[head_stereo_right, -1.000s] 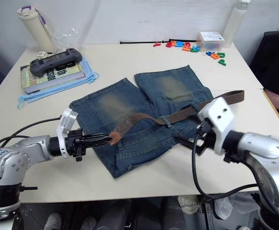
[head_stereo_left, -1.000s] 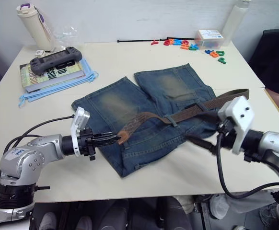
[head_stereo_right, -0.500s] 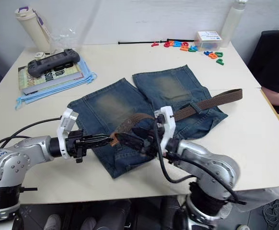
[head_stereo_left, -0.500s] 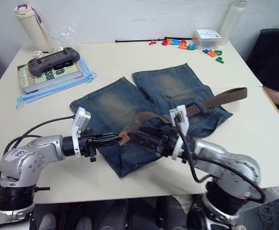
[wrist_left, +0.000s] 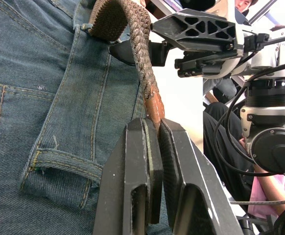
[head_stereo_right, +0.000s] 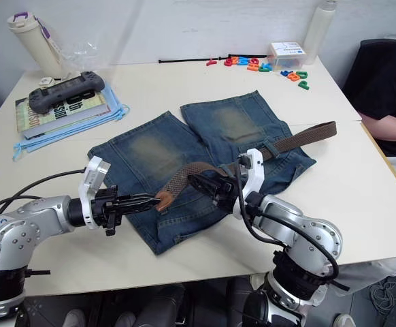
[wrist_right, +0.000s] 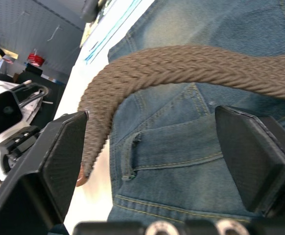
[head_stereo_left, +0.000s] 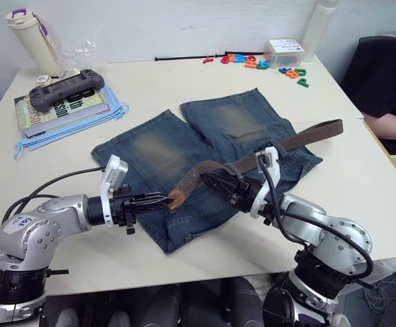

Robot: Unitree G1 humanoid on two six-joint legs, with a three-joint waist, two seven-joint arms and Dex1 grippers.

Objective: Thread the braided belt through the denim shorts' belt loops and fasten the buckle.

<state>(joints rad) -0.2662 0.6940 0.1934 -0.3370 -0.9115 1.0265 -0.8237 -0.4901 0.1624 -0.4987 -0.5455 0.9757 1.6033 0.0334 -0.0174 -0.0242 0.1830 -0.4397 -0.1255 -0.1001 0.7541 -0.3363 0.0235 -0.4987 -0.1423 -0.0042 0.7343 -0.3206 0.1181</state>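
Note:
The denim shorts [head_stereo_left: 177, 146] lie flat mid-table, waistband toward me. The brown braided belt [head_stereo_left: 290, 141] runs from the right side, under a belt loop [head_stereo_left: 234, 167], and arches up to its leather tip [head_stereo_left: 175, 199]. My left gripper [head_stereo_left: 164, 199] is shut on that tip, held just above the waistband; another belt loop [wrist_left: 64, 159] lies beside it. My right gripper [head_stereo_left: 210, 179] is open, its fingers [wrist_right: 49, 161] spread wide on either side of the belt's arch [wrist_right: 181, 61], not yet gripping it. I cannot make out the buckle.
A book with a game controller [head_stereo_left: 65, 90] and a blue face mask sit back left, next to a bottle [head_stereo_left: 28, 34]. Coloured letters [head_stereo_left: 252, 61], a white box [head_stereo_left: 283, 49] and a black cable [head_stereo_left: 177, 58] line the far edge. A person [head_stereo_left: 388, 88] sits at the right.
My right arm swung from the table's right side across to the middle, bringing its open gripper up to the belt's arch. The left gripper kept hold of the tip. The camera shifted.

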